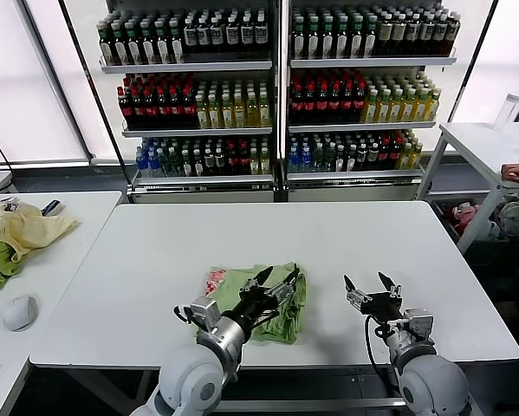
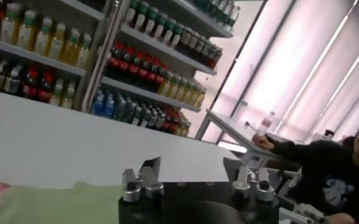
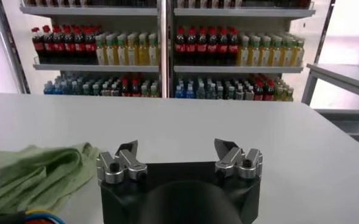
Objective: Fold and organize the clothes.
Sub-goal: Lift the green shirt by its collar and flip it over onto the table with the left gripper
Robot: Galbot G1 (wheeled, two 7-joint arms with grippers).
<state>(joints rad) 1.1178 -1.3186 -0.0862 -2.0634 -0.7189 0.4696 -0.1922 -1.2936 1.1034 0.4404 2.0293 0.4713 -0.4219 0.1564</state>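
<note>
On the white table (image 1: 155, 260) the folded T-shirt (image 1: 257, 303) lay long axis left-right; left gripper (image 1: 275, 279) gaped above it, right gripper (image 1: 369, 283) gaped beside.

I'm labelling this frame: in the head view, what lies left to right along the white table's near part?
Left gripper, open, over the light green T-shirt → bare white table → right gripper, open, clear of the cloth.
</note>
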